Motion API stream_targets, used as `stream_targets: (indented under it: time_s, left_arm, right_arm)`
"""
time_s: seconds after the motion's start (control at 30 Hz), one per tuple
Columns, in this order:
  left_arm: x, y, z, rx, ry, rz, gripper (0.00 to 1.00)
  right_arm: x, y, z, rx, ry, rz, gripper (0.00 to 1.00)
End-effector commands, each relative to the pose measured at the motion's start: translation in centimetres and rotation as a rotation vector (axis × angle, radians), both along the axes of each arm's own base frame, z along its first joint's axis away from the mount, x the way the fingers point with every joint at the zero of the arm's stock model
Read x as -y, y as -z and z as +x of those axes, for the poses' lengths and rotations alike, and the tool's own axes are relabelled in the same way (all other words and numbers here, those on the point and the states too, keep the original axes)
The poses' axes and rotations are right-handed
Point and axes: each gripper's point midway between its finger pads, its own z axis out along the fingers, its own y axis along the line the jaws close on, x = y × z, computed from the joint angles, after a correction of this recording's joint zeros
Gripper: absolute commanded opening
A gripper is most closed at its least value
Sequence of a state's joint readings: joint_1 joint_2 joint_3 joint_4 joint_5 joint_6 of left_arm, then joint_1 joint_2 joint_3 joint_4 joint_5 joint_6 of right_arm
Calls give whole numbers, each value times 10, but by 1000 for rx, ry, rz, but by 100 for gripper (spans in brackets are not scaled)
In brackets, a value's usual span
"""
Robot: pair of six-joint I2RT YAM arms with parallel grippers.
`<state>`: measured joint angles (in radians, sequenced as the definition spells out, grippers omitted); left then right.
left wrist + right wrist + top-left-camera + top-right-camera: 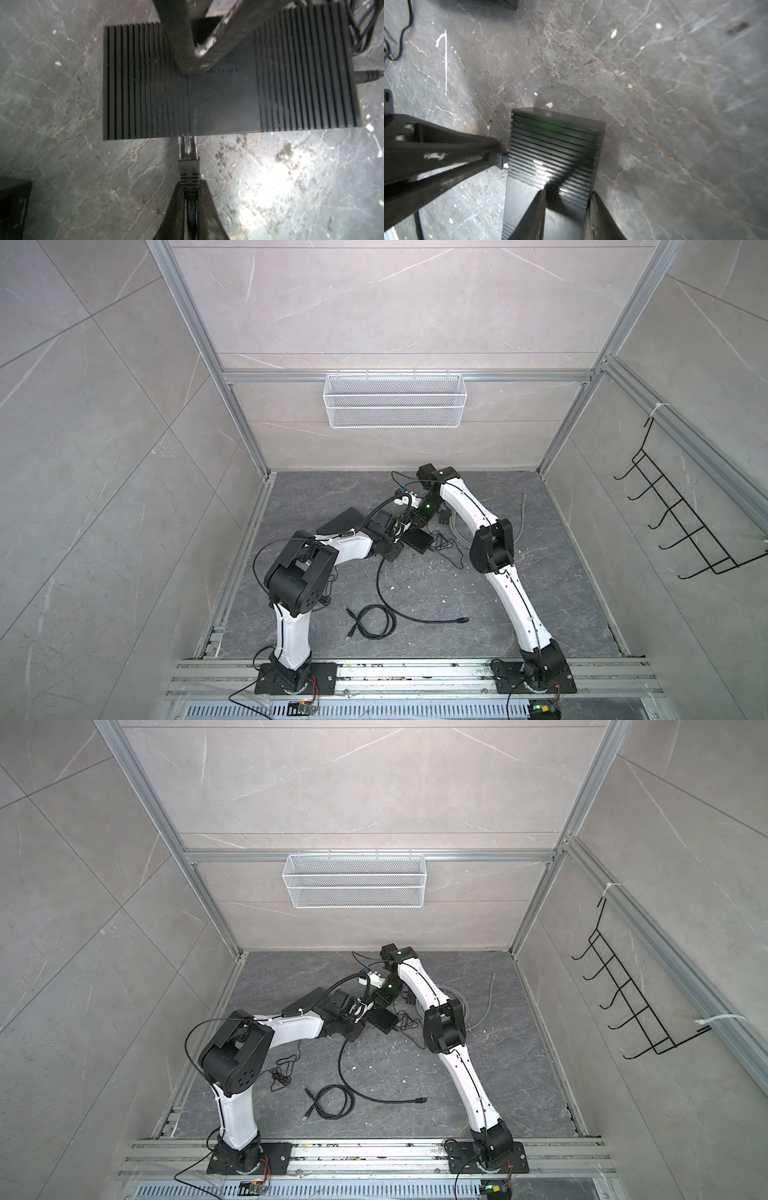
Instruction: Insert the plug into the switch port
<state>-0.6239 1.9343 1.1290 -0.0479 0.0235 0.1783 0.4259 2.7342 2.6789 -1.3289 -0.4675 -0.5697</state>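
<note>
The black ribbed switch [224, 99] lies flat on the dark stone floor, mid-table in both top views [417, 540] [384, 1020]. The plug [188, 145], clear with a black boot, points at the switch's front face, its tip right at the edge. The port itself is hidden under that edge. My left gripper [190, 185] is shut on the plug's boot and cable. In the right wrist view the plug [503, 161] meets the switch [554, 145] side-on. My right gripper [568, 192] stands partly open over the switch, one finger above its top and the other at its far edge.
Black cables [374, 620] loop on the floor near the front. A grey cable coil [461, 526] lies by the right arm. A flat black box [340, 520] sits left of the switch, and a black adapter [405, 499] to the right of it. A thin cord [367, 75] enters the switch's end.
</note>
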Motion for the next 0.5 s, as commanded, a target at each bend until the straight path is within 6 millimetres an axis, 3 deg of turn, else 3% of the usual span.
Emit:
stream_targets:
  time_s: [0.0,0.27,0.47]
  left_arm:
    - [54,-83,51,343,17,-295,0]
    - [66,-110,60,440,24,-406,0]
    - [62,-113,68,460,-34,-460,0]
  right_arm:
    - [-20,17,-47,-152,-94,9,35]
    - [-22,16,-51,-160,-112,18,34]
    - [-24,16,-59,-175,-136,22,34]
